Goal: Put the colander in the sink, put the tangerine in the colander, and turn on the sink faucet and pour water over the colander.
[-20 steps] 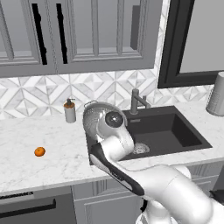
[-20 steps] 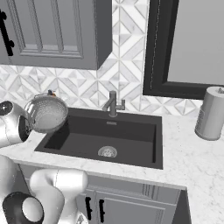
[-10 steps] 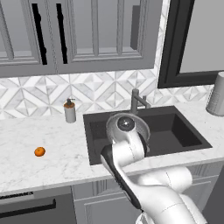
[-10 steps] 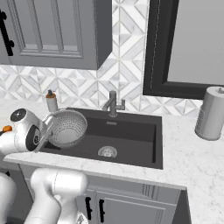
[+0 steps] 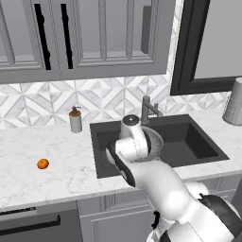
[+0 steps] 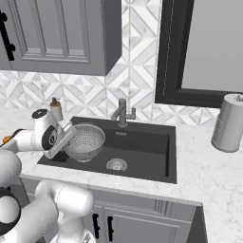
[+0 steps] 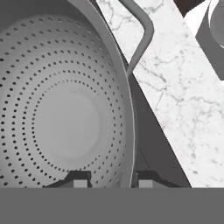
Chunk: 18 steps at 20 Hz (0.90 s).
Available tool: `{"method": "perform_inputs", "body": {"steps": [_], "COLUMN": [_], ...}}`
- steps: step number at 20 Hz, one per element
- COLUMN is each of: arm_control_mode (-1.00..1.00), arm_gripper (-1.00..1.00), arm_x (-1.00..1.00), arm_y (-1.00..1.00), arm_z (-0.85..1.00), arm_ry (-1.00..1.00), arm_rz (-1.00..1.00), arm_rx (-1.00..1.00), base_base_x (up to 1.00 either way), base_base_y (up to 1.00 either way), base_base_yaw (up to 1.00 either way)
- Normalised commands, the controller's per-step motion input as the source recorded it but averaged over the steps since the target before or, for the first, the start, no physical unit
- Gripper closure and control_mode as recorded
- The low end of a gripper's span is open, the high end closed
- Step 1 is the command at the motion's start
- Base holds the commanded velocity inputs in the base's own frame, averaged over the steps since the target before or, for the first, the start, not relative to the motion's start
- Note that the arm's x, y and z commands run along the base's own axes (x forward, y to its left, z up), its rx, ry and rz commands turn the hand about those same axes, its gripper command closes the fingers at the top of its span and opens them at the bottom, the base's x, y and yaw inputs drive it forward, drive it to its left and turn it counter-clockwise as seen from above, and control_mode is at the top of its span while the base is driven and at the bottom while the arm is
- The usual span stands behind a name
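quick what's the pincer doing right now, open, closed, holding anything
Pincer: open around the rim of the round silvery metal colander, holding nothing; the colander sits in the left part of the dark rectangular sink.

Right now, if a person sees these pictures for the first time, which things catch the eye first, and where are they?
The colander stands out first: it sits in the left part of the dark sink, with the open end effector at its rim. Next comes the tangerine, a bright orange spot alone on the white counter, left of the sink.
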Motion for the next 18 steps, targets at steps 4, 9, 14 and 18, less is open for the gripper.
{"method": "perform_inputs", "body": {"steps": [4, 9, 14, 18], "arm_control_mode": [-1.0, -1.0, -1.0, -1.0], "arm_gripper": [1.0, 1.0, 1.0, 1.0], "arm_x": [0.63, 0.43, 0.13, 0.0], "arm_y": [0.0, 0.0, 0.0, 0.0], "arm_z": [0.0, -0.04, -0.21, -0.31], "arm_ry": [0.13, 0.09, -0.02, -0.17], "arm_rz": [-0.41, -0.41, -0.34, -0.26], "arm_rx": [0.0, 0.0, 0.0, 0.0], "base_base_x": [0.0, 0.0, 0.0, 0.0], "base_base_y": [0.0, 0.0, 0.0, 0.0], "base_base_yaw": [0.0, 0.0, 0.0, 0.0]}}
